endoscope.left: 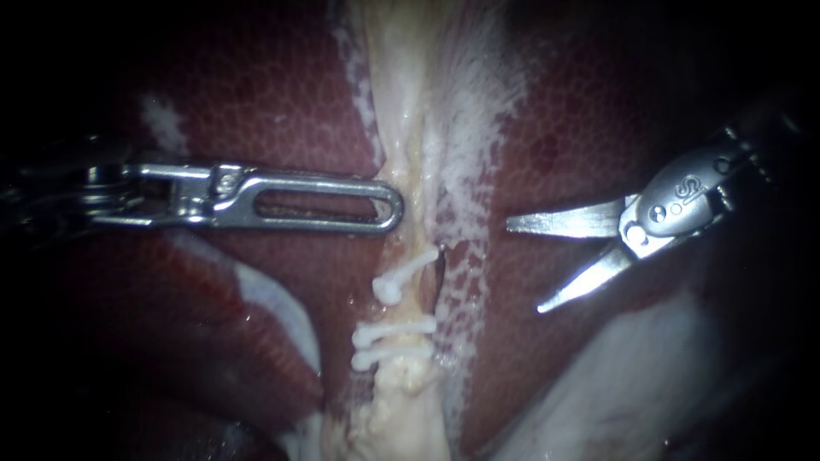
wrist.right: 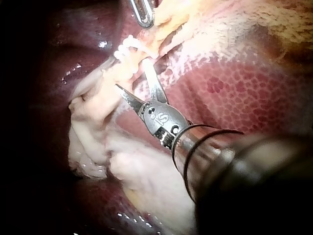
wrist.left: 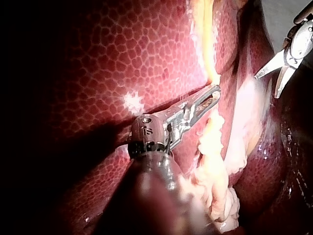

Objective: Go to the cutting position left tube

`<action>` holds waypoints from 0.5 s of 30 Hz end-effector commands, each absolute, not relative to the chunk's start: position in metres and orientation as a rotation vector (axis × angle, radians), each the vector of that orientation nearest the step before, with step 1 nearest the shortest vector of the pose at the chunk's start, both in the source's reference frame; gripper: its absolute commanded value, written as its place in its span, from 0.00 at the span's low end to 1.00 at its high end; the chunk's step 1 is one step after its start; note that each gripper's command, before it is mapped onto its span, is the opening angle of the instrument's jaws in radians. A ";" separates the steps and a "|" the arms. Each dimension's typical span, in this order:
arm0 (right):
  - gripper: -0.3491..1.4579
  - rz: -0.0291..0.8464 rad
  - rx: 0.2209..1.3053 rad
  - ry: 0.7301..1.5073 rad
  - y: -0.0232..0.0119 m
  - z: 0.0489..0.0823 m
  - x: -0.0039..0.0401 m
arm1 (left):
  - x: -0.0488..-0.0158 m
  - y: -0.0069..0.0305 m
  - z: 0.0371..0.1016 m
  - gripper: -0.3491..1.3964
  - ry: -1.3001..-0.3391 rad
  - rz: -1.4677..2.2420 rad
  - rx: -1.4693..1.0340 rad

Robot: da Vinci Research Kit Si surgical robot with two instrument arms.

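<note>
Endoscope view shows our right instrument (endoscope.left: 524,266) with blades open and empty, so we should ease it ahead until the tube (endoscope.left: 408,303) between the clips (endoscope.left: 395,331) sits inside them

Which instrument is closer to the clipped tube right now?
Left. The left instrument reaches the tube just above the clips; the right instrument, jaws open, stands apart on the other side.

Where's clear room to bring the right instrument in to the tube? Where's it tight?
Free: bare liver between the tube and the right instrument, blades open. Tight: the tube itself, with the left instrument tip against it and three white clips stacked just below.
</note>
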State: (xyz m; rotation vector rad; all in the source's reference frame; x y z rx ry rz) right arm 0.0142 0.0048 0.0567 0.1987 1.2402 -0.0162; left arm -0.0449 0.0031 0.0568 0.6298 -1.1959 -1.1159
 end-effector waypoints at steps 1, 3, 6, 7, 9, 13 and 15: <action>0.99 -0.016 0.198 1.240 0.0048 0.0567 0.0142 | -0.0449 0.0031 0.0568 0.00 -1.196 -1.116 0.630; 0.99 -0.016 0.198 1.240 0.0048 0.0567 0.0142 | -0.0449 0.0032 0.0568 0.00 -1.196 -1.116 0.630; 0.99 -0.015 0.198 1.240 0.0048 0.0567 0.0143 | -0.0450 0.0031 0.0569 0.00 -1.196 -1.116 0.629; 0.99 -0.015 0.198 1.240 0.0048 0.0567 0.0143 | -0.0450 0.0031 0.0569 0.00 -1.196 -1.116 0.629; 0.99 -0.014 0.196 1.239 0.0048 0.0567 0.0143 | -0.0450 0.0031 0.0569 0.00 -1.196 -1.116 0.629; 0.99 -0.016 0.197 1.240 0.0047 0.0569 0.0143 | -0.0449 0.0031 0.0568 0.00 -1.196 -1.116 0.629; 0.99 -0.019 0.200 1.243 0.0046 0.0571 0.0143 | -0.0448 0.0031 0.0567 0.00 -1.196 -1.116 0.630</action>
